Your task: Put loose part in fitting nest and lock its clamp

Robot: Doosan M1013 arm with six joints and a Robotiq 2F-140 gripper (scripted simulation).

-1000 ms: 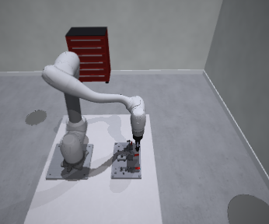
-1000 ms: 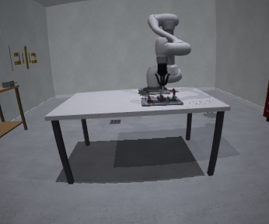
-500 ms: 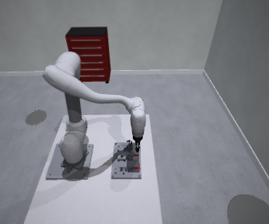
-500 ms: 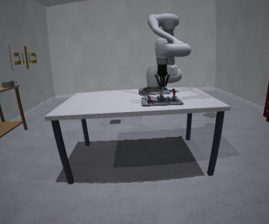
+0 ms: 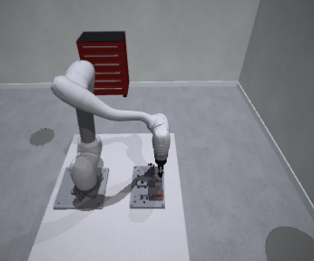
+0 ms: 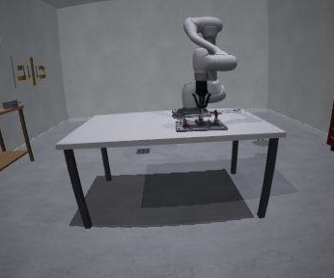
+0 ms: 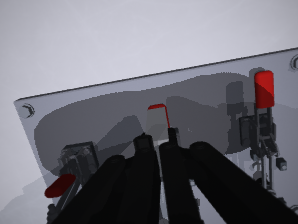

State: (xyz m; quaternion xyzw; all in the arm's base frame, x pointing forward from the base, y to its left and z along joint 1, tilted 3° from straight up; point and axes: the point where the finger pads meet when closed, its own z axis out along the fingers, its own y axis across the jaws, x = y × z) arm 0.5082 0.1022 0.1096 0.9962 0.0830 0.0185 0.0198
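Over the unlabelled fixture plate (image 7: 100, 100), the end effector (image 7: 157, 142) hangs fully closed, gripping nothing.
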